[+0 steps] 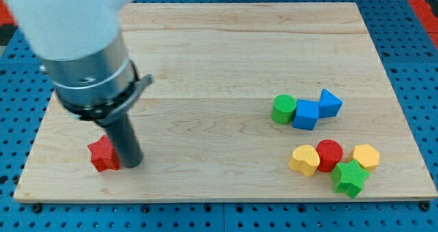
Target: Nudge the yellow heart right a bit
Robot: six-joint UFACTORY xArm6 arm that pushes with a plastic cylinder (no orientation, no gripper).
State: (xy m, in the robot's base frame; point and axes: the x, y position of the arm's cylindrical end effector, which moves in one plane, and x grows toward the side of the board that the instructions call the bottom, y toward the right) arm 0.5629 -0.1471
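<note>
End effector: my tip (131,165), lower end of a straight dark rod, down on the counter at the view's lower left; just a rod, nothing to spread or pinch, holding nothing.
Tip vs nearest block: touching or just beside the right side of the red star (102,154); can't tell if there is real contact.
Arm body: big grey and white cylinder above the rod, covers the view's upper left corner.
Task block: yellow heart (304,159), lower right part of the counter, well apart from my tip, far to the view's right of it.
Heart neighbours: red cylinder (329,154) touching its right side; green star (350,178) just below and right of that; yellow hexagon (366,156) at the right end of the cluster, touching the green star.
Upper group: green cylinder (283,109), blue cube (306,114), blue block (330,103) with a wedge-like shape, in a row above the heart, each touching the next.
Path between tip and heart: bare wood.
Right of heart: blocked directly by the red cylinder.
Counter: pale wooden board (226,61), plank seams running left to right.
Surroundings: blue perforated surface (417,61) all round the board; red patches at the view's top corners.
</note>
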